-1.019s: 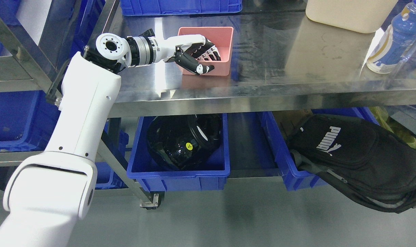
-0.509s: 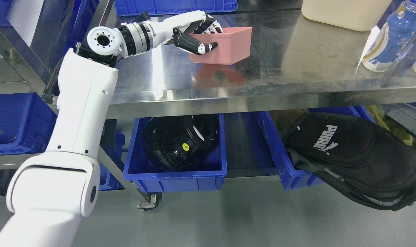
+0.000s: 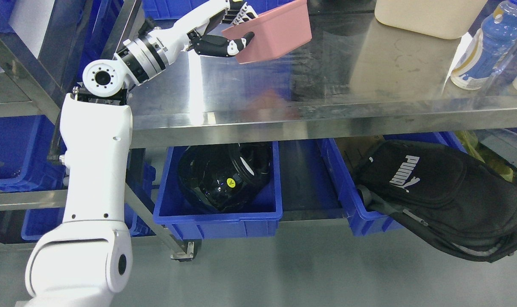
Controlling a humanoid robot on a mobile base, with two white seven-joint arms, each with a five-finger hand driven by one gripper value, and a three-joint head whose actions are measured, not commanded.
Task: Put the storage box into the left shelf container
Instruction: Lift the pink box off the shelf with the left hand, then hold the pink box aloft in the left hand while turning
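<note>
A pink storage box [image 3: 275, 34] hangs tilted in the air above the steel table [image 3: 326, 94], near the top edge of the head view. My left hand [image 3: 237, 30] is shut on its near wall, thumb outside and the other fingers inside the rim. The white left arm rises from the lower left. On the shelf at the left sit blue containers [image 3: 11, 153], partly hidden by the arm and the shelf frame. The right arm does not show.
A cream tub [image 3: 428, 17] and drink bottles [image 3: 480, 47] stand at the table's back right. Under the table, a blue bin [image 3: 218, 217] holds a black helmet [image 3: 220, 175], and a black bag [image 3: 446, 196] lies on another bin. A blue crate [image 3: 168, 6] sits at the back.
My left hand has lifted the pink box off the table, raising and tilting it. The forearm has swung upward and the elbow has moved left.
</note>
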